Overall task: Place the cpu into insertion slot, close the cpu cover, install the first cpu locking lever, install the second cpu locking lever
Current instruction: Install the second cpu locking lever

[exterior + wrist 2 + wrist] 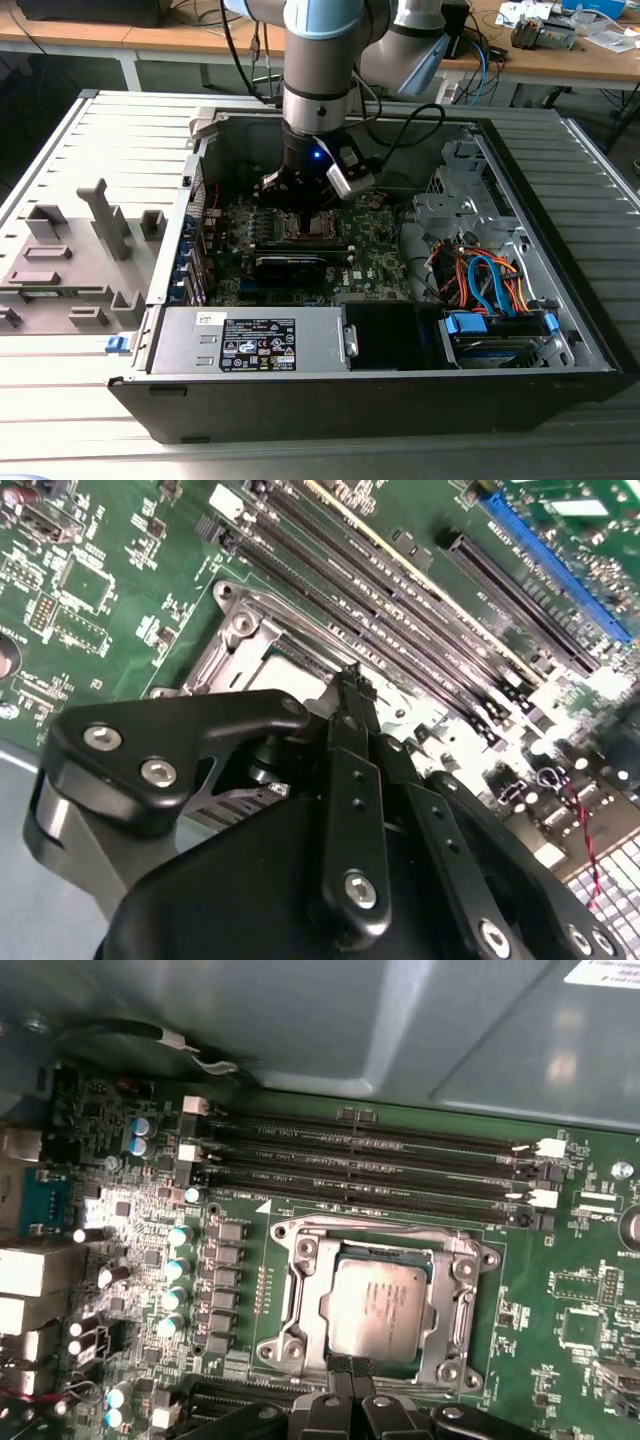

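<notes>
I am looking down at the small flat square chip with the dull silver-grey metal top (pixel 378 1303), and it is already sitting inside the square dark socket with the metal rim (pixel 300 1332) on the green motherboard (pixel 570 1300). The thin silver-grey metal frame plate with the large central window (pixel 452 1295) is lying down around the chip, its window showing the chip's top. I am judging the chip to be light, stiff and fragile on its underside, best held by its edges only; the frame plate is looking thin and springy, so pressing it at its free edge seems safest.

I am hovering the black two-fingered gripper (pixel 352 1392) low over the socket's near edge, in the exterior view deep inside the open grey computer case (pixel 560 330). In both wrist views its fingertips (pixel 350 695) are standing pressed together, carrying nothing. Whether they are touching the frame plate, I cannot tell.
</notes>
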`<action>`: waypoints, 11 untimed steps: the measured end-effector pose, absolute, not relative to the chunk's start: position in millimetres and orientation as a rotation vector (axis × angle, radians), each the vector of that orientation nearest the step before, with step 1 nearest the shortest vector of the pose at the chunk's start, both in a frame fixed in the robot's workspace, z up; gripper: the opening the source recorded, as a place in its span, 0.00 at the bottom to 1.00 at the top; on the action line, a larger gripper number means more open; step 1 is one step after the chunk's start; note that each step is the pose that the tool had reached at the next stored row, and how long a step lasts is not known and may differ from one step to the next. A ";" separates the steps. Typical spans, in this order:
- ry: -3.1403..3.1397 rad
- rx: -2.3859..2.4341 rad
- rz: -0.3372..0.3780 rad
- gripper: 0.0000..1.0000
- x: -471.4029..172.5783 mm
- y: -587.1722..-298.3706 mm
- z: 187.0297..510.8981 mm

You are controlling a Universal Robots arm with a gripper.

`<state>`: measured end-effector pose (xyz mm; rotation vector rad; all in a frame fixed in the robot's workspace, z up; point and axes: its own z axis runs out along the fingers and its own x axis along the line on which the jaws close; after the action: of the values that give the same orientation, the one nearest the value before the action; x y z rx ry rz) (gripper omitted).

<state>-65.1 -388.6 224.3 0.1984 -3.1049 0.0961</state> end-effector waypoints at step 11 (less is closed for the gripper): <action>-3.105 0.198 0.096 0.11 -65.1 -388.6 238.4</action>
<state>-65.1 -388.6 238.4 0.1982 -3.1050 0.0959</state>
